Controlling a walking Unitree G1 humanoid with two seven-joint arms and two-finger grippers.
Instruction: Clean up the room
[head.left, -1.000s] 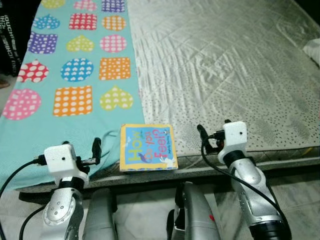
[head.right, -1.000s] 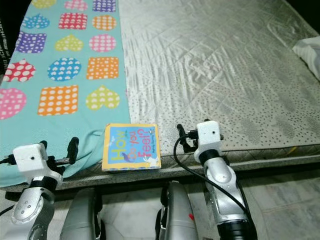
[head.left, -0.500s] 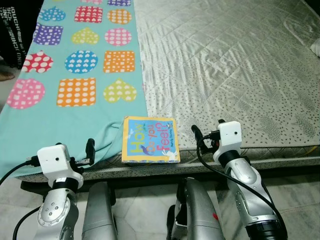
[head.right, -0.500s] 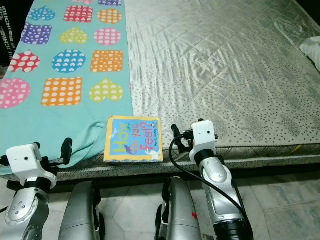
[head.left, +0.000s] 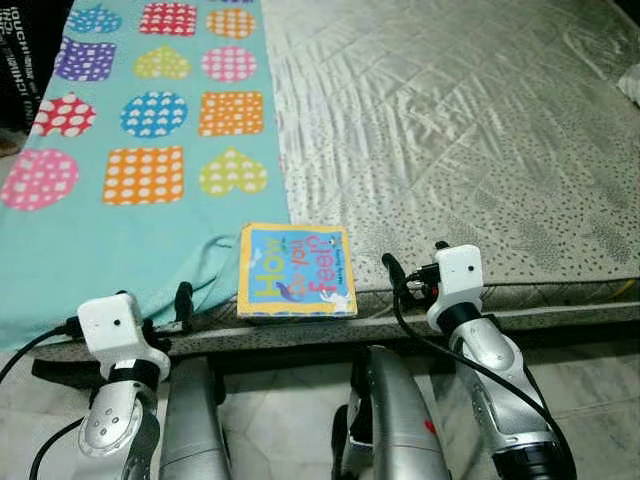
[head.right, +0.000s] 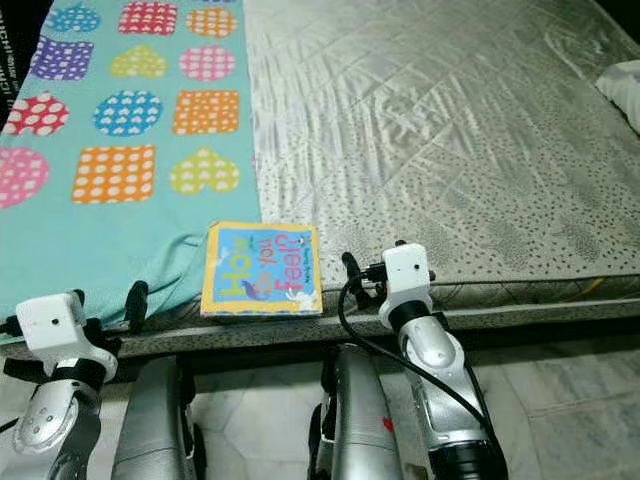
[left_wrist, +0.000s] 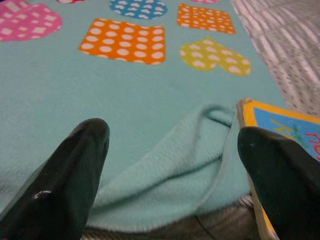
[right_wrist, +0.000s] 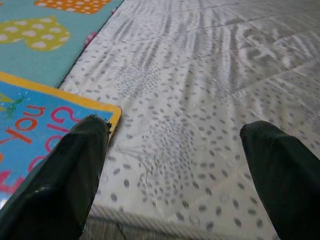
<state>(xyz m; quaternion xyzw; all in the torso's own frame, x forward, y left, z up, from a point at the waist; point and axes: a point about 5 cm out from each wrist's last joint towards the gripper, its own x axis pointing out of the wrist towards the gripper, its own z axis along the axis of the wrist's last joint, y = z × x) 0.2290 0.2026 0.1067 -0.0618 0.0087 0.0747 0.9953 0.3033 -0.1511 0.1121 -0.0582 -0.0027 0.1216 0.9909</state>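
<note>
A book (head.left: 296, 271) lies at the near edge of the bed (head.left: 480, 140), touching the blanket (head.left: 120, 200) spread over the bed's left part — the left gripper (head.left: 183, 303) and right gripper (head.left: 396, 274) flank it.

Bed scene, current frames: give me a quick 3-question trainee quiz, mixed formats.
1. True or false: the picture book lies at the near edge of the bed, between the two grippers.
2. Multiple choice: the turquoise blanket lies to which side of the book? A) the robot's left B) the robot's right C) on top of it
3. Fill in: the left gripper and the right gripper both have their fingers ____.

Key: 1 true; 2 A; 3 open.
</note>
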